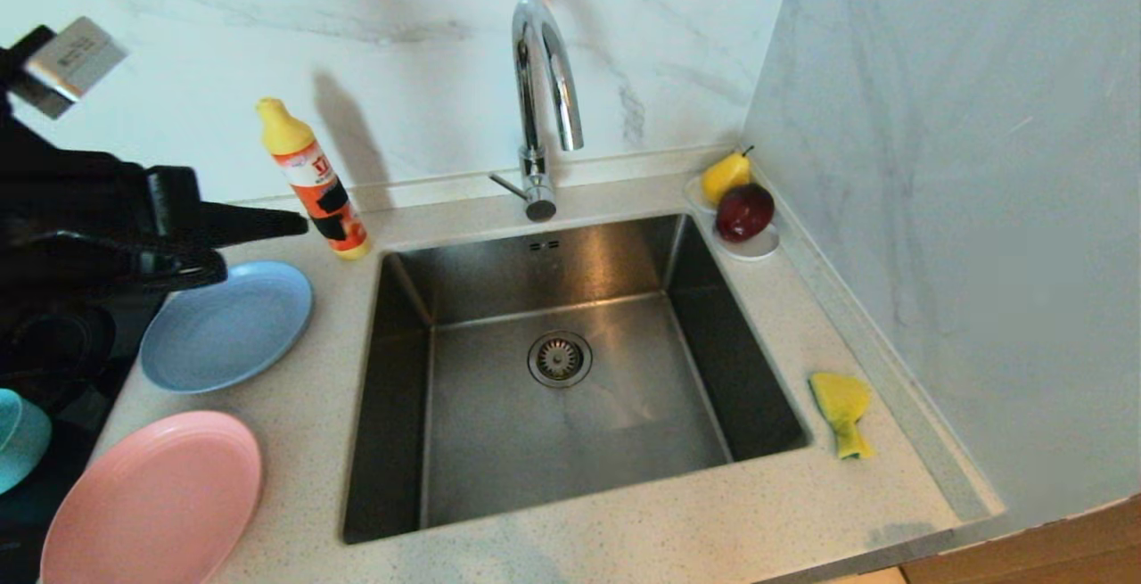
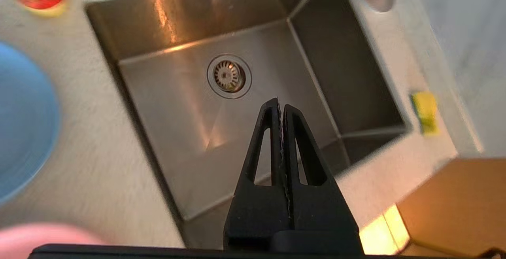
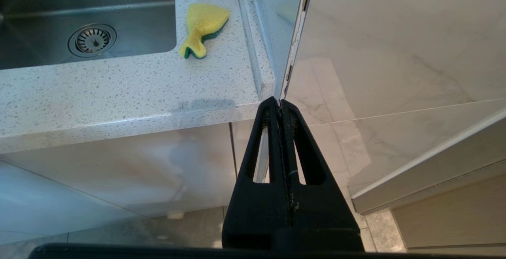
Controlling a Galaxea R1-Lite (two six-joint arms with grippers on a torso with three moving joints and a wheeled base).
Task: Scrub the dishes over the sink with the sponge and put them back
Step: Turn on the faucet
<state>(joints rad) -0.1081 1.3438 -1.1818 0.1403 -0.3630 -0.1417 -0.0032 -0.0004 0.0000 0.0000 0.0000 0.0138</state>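
**Left tool above the plates, sponge across the sink**

The left tool [image 1: 299, 225] hangs over the counter's [image 1: 624, 522] left side, its fingers pressed together and holding nothing, its tip in front of the orange soap bottle [image 1: 316, 183]. Below it lies the blue plate [image 1: 227, 327], with the pink plate [image 1: 156, 499] nearer the front edge and the teal bowl [image 1: 20, 437] at the far left. The sponge [image 1: 841, 410] lies flat on the counter to the right of the sink [image 1: 562, 441] — well apart from the left tool, with the whole basin between them. The sink holds only its drain strainer [image 1: 559, 358]. A small white saucer [image 1: 758, 248] in the back right corner carries a yellow pear [image 1: 725, 176] and a red apple [image 1: 745, 211]. The right tool [image 3: 280, 101] — closed, empty — hangs out past the counter's front edge, off to the right.
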